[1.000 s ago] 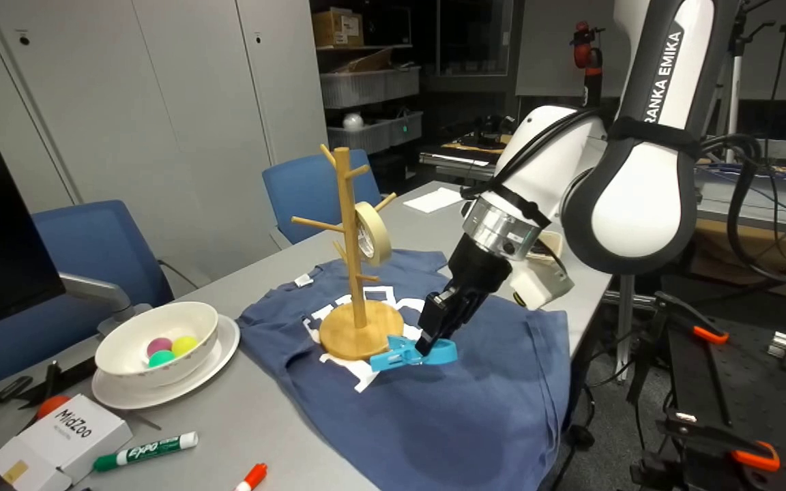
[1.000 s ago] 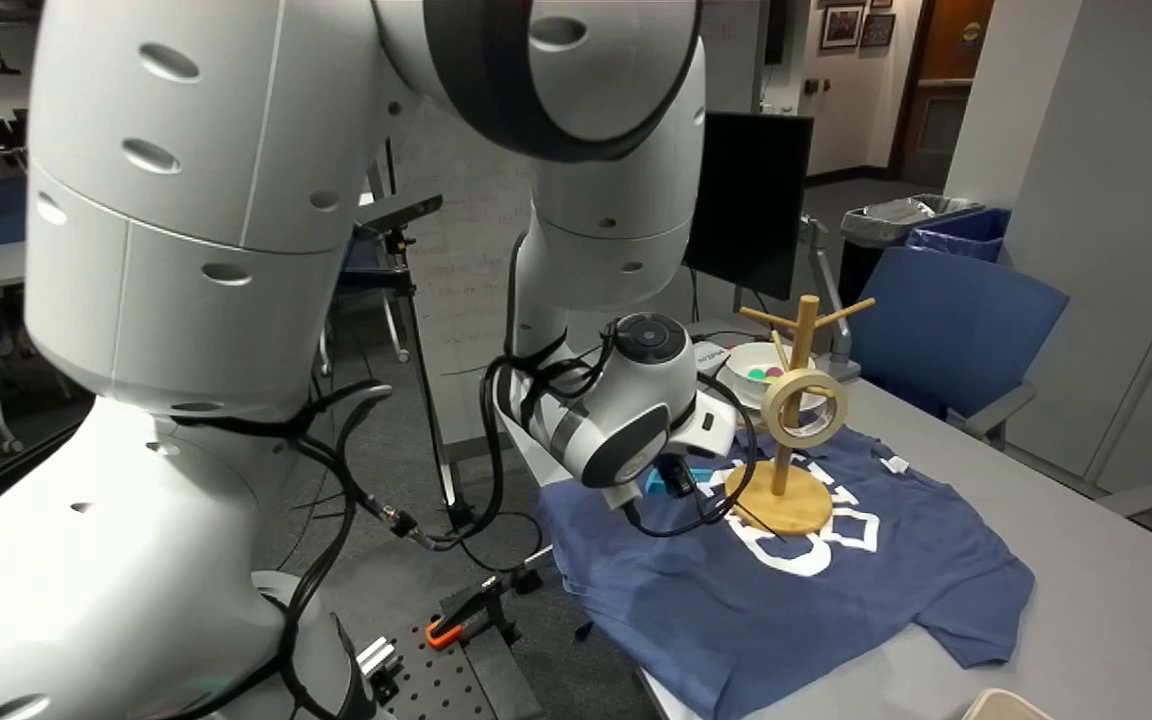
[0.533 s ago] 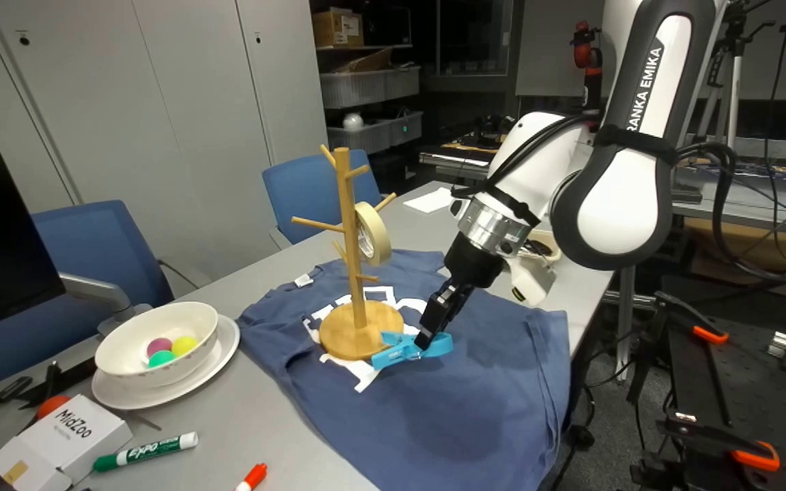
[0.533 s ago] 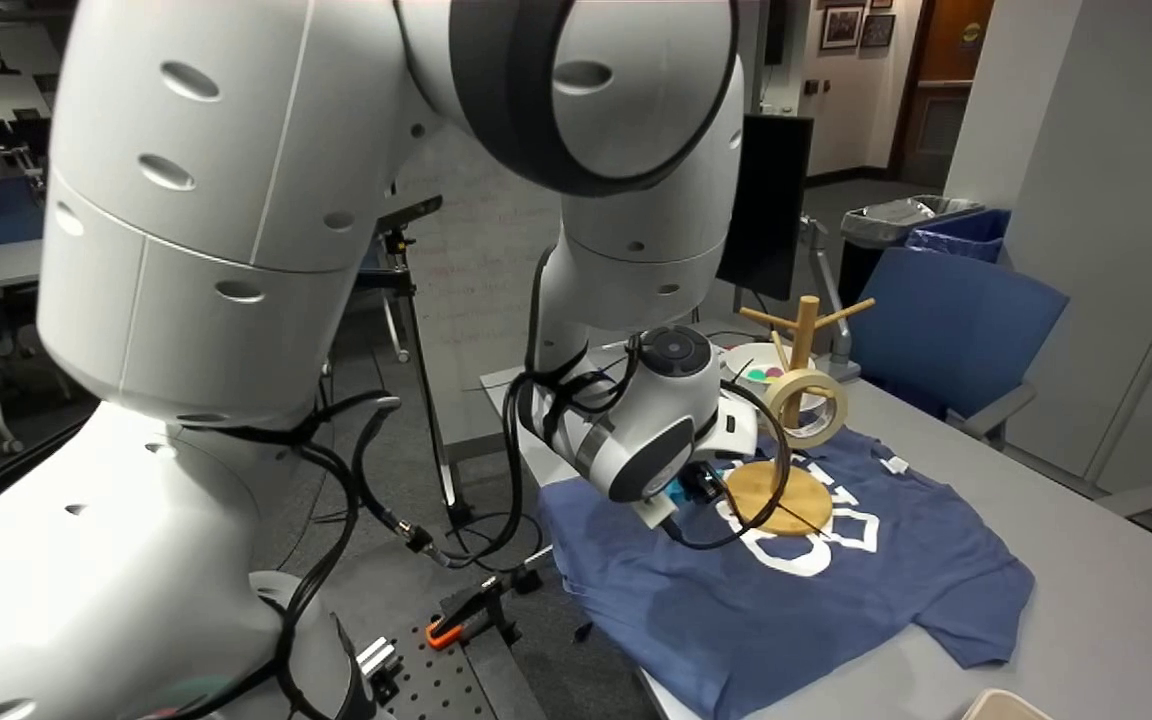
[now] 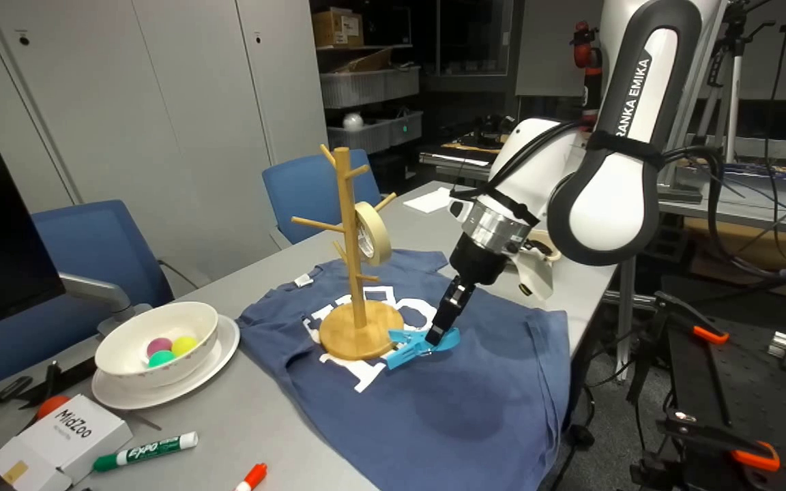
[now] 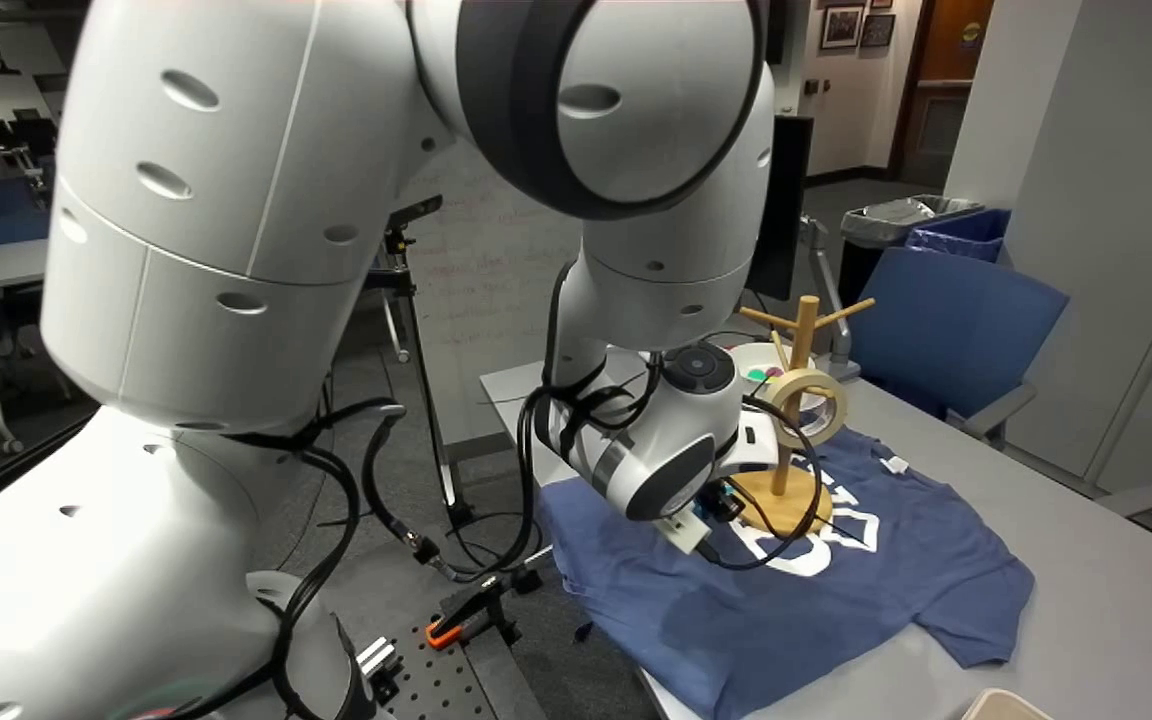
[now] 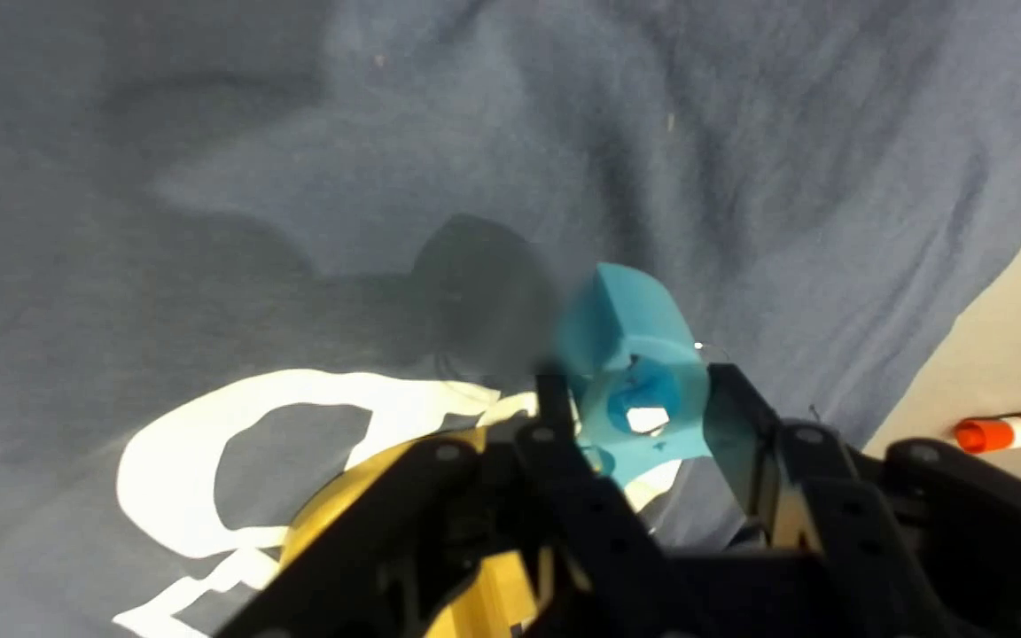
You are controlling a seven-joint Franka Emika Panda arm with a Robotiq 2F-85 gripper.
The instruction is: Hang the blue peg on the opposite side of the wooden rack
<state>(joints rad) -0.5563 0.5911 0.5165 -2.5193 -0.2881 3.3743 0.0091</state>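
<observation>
The blue peg [image 5: 417, 344], a bright cyan clip, is held between the fingers of my gripper [image 5: 436, 334]. In the wrist view the peg [image 7: 652, 332] fills the gap of the gripper [image 7: 639, 381], touched on both sides. It hangs above the blue shirt, with its shadow on the cloth. The wooden rack [image 5: 351, 245] stands upright, its base just beside the peg in an exterior view. The rack [image 6: 786, 500] also shows behind the gripper in an exterior view, where the peg is almost hidden by the wrist. The base [image 7: 360, 474] shows partly behind my fingers.
A tape roll [image 5: 381, 239] hangs on a rack arm; it also shows in an exterior view [image 6: 774, 412]. The dark blue shirt [image 5: 475, 395] lies under the rack. A bowl [image 5: 202, 334] with balls, a white box [image 5: 69, 433] and a green marker [image 5: 147, 450] stand nearby.
The gripper and held peg have moved slightly right in an exterior view, and the arm has come right and down in an exterior view. The peg's tilt changed a little. The rack has not moved.
</observation>
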